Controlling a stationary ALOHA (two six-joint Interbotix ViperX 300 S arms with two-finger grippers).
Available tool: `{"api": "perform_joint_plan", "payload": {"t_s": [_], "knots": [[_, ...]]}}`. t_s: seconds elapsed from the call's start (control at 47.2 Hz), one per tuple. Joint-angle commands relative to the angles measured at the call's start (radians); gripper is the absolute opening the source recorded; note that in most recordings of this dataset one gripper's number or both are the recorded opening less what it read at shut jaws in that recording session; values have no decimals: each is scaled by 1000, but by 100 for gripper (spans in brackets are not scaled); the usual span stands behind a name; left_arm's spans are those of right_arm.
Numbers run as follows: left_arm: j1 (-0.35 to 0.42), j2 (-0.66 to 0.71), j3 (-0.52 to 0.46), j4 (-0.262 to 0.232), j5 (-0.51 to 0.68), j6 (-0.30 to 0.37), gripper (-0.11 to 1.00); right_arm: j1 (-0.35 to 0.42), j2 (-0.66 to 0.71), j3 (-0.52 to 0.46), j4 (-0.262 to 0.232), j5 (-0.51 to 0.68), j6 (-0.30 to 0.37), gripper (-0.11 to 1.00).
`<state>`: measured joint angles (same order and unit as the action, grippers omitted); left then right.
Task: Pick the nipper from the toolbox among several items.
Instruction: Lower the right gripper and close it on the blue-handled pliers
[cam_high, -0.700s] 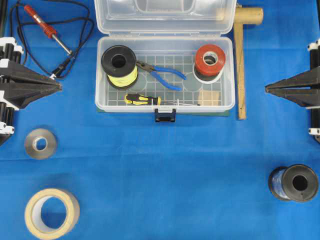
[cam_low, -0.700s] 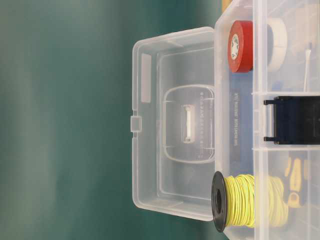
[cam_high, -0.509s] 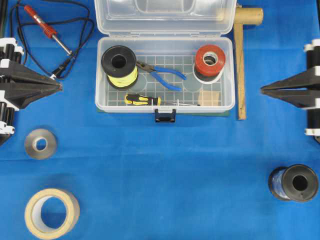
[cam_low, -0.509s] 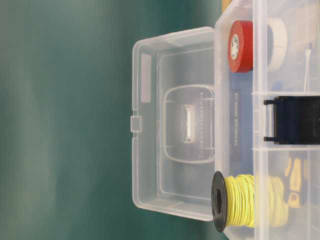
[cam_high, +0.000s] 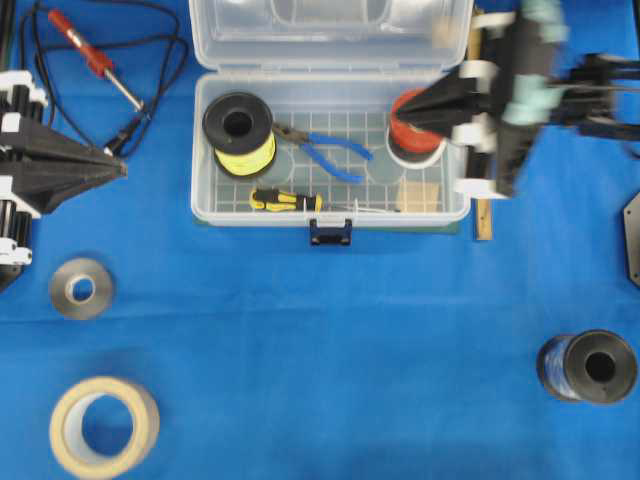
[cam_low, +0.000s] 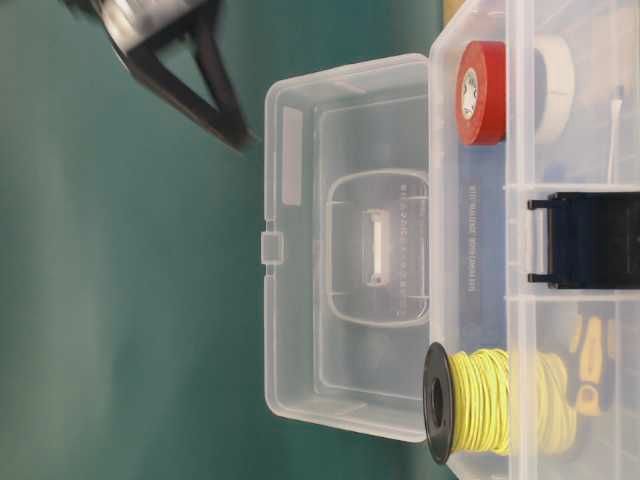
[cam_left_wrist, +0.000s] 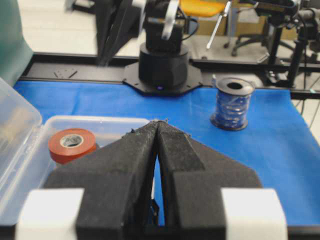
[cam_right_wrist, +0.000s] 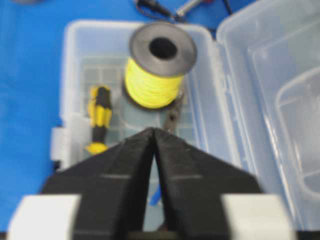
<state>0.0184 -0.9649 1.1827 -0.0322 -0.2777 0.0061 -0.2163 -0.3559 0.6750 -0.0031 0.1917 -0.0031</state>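
The clear toolbox (cam_high: 200, 150) stands open at the top middle. The nipper (cam_high: 327, 150), with blue handles and dark jaws, lies in it between the yellow wire spool (cam_high: 239, 132) and the red tape roll (cam_high: 412, 128). A yellow-and-black screwdriver (cam_high: 285, 200) and a beige block (cam_high: 420, 192) lie along the front wall. My right gripper (cam_high: 402, 108) is shut and blurred, above the red tape roll at the box's right end. In the right wrist view the shut gripper (cam_right_wrist: 153, 130) points at the nipper's dark jaws (cam_right_wrist: 173, 119). My left gripper (cam_high: 118, 168) is shut and empty, left of the box.
A red-handled soldering iron (cam_high: 95, 58) with a black cord lies at the back left. A grey tape roll (cam_high: 81, 287) and a beige tape roll (cam_high: 103, 425) sit at the front left. A dark blue wire spool (cam_high: 587, 366) stands at the front right. A wooden piece (cam_high: 484, 220) lies right of the box.
My right arm has swung fast from the table's right edge leftward to above the toolbox's right end, still shut. The left arm and the box contents have not moved.
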Motion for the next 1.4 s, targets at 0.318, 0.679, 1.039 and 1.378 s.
{"api": "perform_joint_plan", "payload": {"t_s": [0.318,0.679,1.039,1.378], "knots": [[5,12,-6,-2,-5,0,0,-58,373,-255,-14,167,-5,68],[5,14,3,-2,-5,0,0,-86,529,-282,-14,170,-5,64],[5,12,3,-3,2,-3,0,-98,643,-299,-14,130,-5,64],[3,8,3,-3,2,-9,0,-97,667,-307,-14,160,-37,18]]}}
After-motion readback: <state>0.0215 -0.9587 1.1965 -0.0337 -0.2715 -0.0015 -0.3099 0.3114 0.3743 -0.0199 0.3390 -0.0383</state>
